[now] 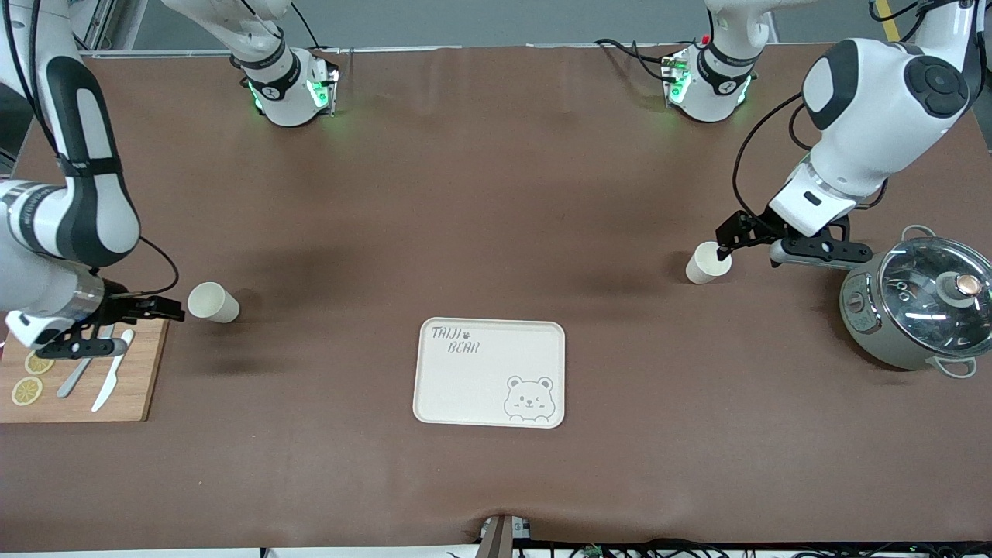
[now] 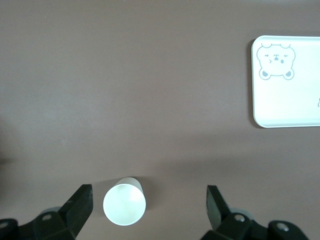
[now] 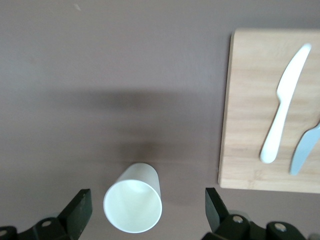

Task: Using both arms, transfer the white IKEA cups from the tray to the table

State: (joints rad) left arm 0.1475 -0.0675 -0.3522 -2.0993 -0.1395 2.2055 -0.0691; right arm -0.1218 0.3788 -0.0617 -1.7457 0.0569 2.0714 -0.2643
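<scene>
Two white cups stand upright on the brown table. One cup (image 1: 213, 302) is toward the right arm's end, beside the cutting board. My right gripper (image 1: 108, 325) hovers over it, open; in the right wrist view the cup (image 3: 132, 205) shows between the spread fingers of the gripper (image 3: 146, 200), closer to one finger, untouched. The other cup (image 1: 707, 262) is toward the left arm's end, near the pot. My left gripper (image 1: 775, 244) hovers over it, open; in the left wrist view this cup (image 2: 124, 205) sits between the fingers of the gripper (image 2: 148, 197), closer to one finger.
A cream bear-printed tray (image 1: 490, 372) lies mid-table, nearer the front camera, and shows in the left wrist view (image 2: 290, 100). A grey-green glass-lidded pot (image 1: 922, 302) stands at the left arm's end. A wooden cutting board (image 1: 139, 387) with two knives and lemon slices lies at the right arm's end.
</scene>
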